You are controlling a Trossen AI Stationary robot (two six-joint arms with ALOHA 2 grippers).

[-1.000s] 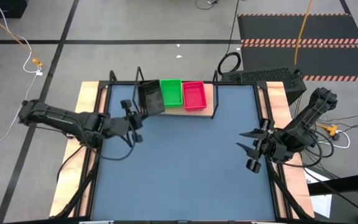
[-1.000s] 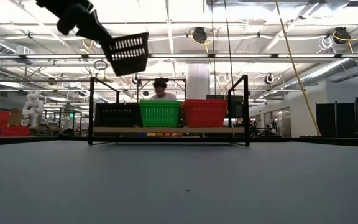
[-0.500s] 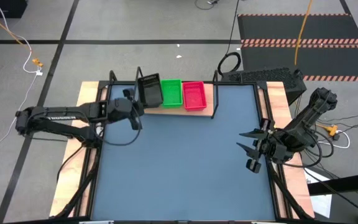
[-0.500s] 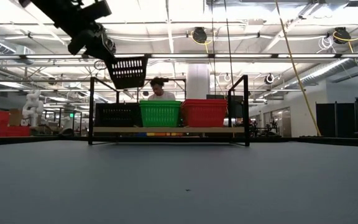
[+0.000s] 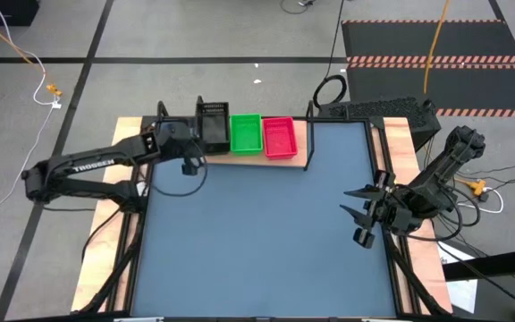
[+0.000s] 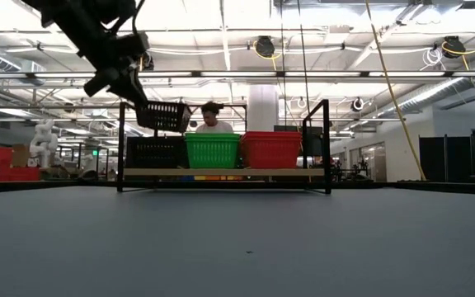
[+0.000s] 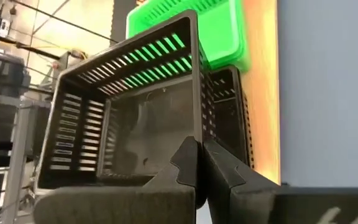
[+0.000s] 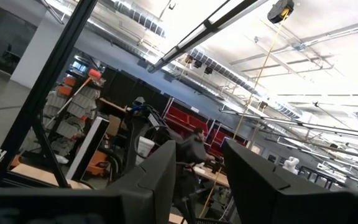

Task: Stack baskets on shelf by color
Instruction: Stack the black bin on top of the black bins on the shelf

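The broad blue-grey counter [image 5: 257, 233] lies bare across its middle and near side, giving wide room to pass. Along the far edge the shelf [image 5: 298, 154] is occupied by the black stack [image 6: 155, 152], green stack [image 5: 246, 133] and red stack [image 5: 278, 137], packed side by side. The left gripper [image 5: 195, 140], jaws clamped on a black basket [image 6: 165, 116], hangs just above the black stack. The shelf's black wire ends [image 6: 326, 144] fence both sides. The right gripper [image 5: 358, 213] sits at the counter's right edge, well apart.
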